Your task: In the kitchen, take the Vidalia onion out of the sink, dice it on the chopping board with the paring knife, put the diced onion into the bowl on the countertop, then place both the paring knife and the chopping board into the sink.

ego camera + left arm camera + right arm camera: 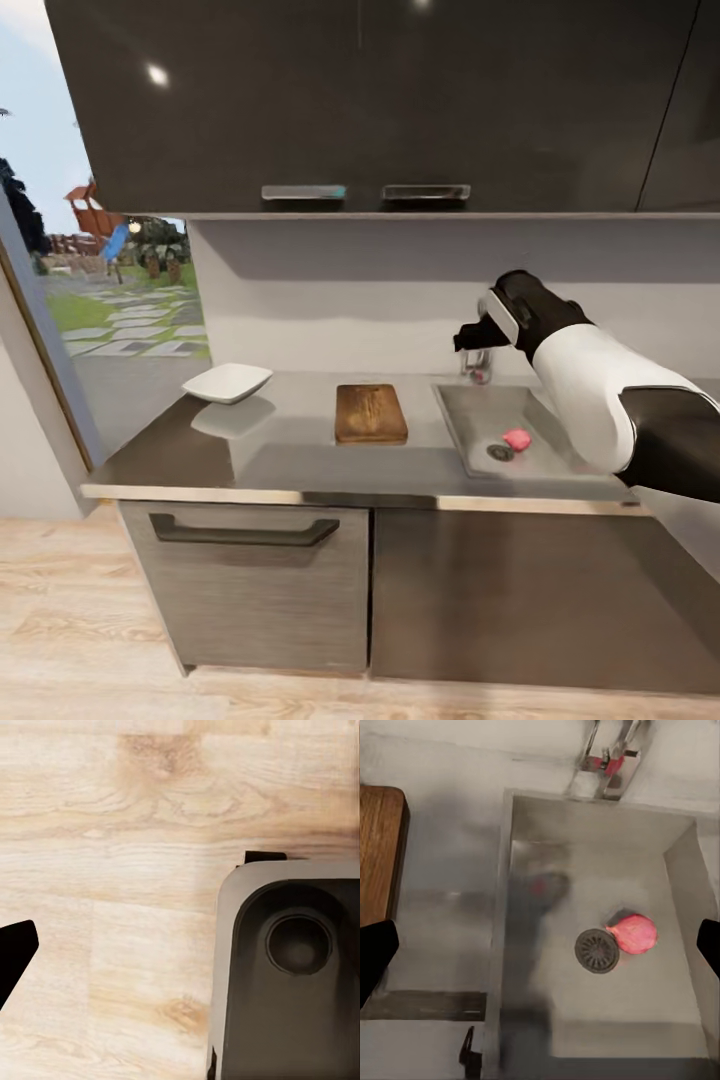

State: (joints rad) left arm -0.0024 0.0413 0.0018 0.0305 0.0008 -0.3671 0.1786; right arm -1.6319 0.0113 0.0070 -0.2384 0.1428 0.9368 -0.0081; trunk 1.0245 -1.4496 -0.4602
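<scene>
Right gripper (468,338) (spread wide, empty) hovers over sink (585,1020) holding Vidalia onion (634,933)

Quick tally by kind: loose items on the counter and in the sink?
Bowl: 1, white, on the countertop at the window end.
Chopping board: 1, brown wood, between bowl and sink.
Vidalia onion: 1, pink, in the sink beside the drain.
Total: 3.
</scene>
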